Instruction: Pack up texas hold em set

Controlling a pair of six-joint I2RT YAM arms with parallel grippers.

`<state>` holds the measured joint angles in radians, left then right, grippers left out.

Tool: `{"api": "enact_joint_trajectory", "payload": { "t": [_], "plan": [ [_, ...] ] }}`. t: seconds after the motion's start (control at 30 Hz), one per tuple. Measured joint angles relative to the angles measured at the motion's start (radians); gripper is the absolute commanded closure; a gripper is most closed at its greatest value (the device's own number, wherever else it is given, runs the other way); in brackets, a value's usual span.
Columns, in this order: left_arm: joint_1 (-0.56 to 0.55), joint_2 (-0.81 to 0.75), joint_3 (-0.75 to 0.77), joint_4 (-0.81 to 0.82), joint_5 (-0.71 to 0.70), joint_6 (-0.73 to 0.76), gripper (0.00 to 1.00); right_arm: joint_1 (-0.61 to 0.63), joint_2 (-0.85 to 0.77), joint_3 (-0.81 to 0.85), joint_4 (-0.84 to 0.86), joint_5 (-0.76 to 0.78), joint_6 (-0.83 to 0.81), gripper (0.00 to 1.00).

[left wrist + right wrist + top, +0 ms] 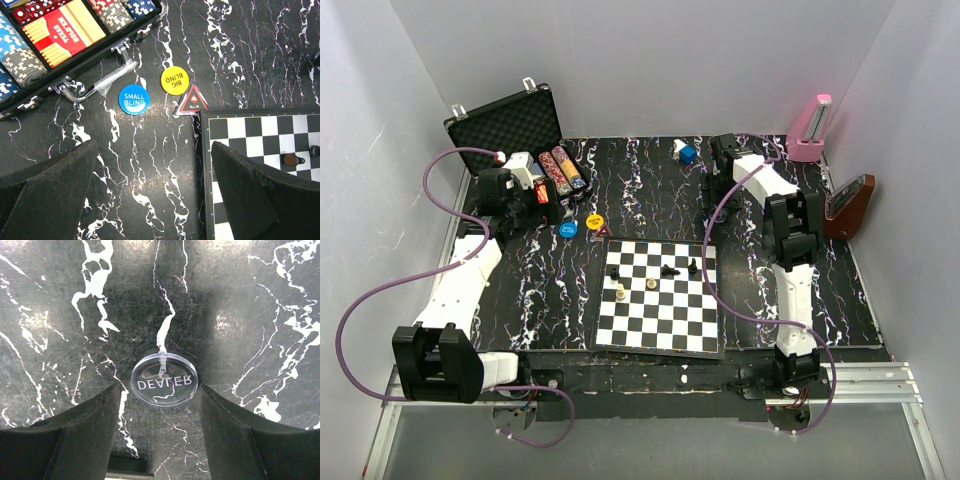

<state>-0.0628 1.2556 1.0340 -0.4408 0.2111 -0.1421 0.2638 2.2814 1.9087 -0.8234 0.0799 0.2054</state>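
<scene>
Texas hold em case [510,122] is sitting open at the far left, chips [565,168] racked. Left wrist: left gripper [155,150] is hovering wide near the loose blue disc [133,99] and yellow disc [173,79]. Right wrist: right gripper [160,387] is bracketing the dealer button [164,379], perhaps touching; I cannot tell whether it is gripping. Loose discs and lid are awaiting packing.

The black, white-veined marble table [650,190] carries the open case [520,140] at its back left and a chessboard [660,310] at front centre. Between them lie a blue disc [568,229], a yellow disc [594,220] and a red triangle [192,101] that touches the board's corner. A clear disc [164,379] lies flat farther right, and a pink metronome [810,130] stands at the back right corner.
</scene>
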Motion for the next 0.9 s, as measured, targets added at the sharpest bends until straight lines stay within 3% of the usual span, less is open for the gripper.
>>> {"api": "enact_joint_trajectory", "payload": {
  "t": [0.9],
  "plan": [
    [0.0, 0.0, 0.0, 0.0, 0.0, -0.001, 0.02, -0.013, 0.023, 0.02, -0.022, 0.0, 0.001, 0.41]
  ]
}}
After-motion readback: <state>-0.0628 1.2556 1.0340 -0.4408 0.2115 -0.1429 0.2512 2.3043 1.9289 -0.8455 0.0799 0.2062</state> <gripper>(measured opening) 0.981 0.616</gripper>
